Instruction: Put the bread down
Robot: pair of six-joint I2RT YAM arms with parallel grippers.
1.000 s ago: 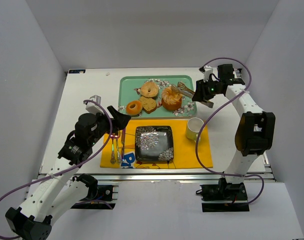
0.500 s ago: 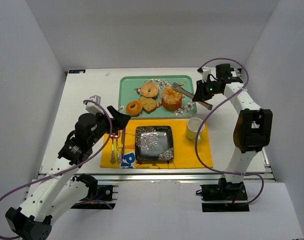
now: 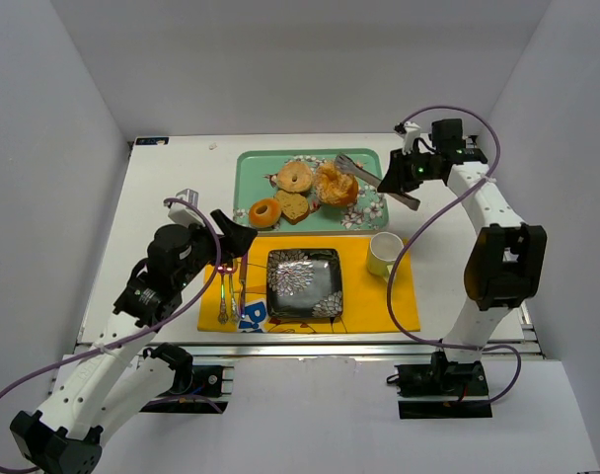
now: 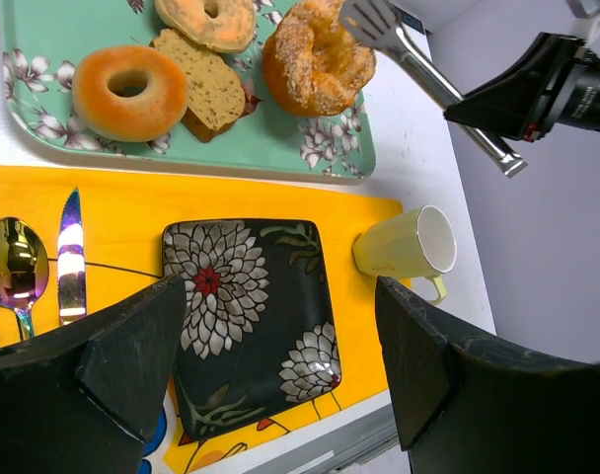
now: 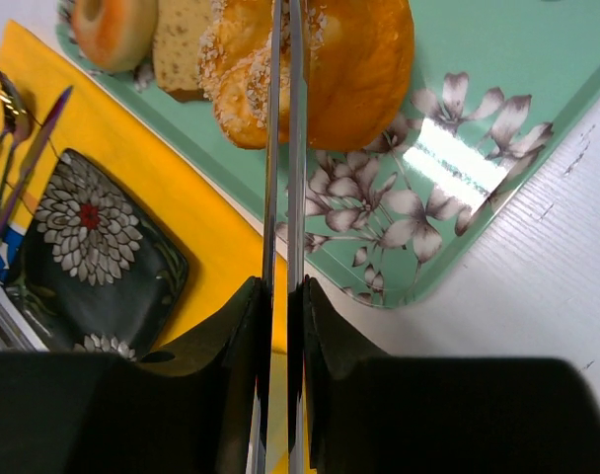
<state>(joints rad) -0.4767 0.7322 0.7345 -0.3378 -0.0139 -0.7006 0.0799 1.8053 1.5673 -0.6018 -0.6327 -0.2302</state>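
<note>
The right end effector [image 3: 409, 174] is clamped on the tongs [image 3: 367, 178], whose tips hold the sugared bread [image 3: 337, 185] just above the teal tray [image 3: 249, 168] toward the far edge of the worktop [image 3: 172, 178]. The left end effector [image 3: 233, 235] hangs wide, holding nothing, nearer the left edge.

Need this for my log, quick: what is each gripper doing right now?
Left gripper: open, holding nothing.
Right gripper: shut on the tongs, whose tips are at the sugared bun.

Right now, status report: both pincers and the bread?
Left pincer open, hovering over the yellow placemat. Right pincer shut on tongs, tips holding the sugared bun just above the green tray. Dark plate bare.
</note>
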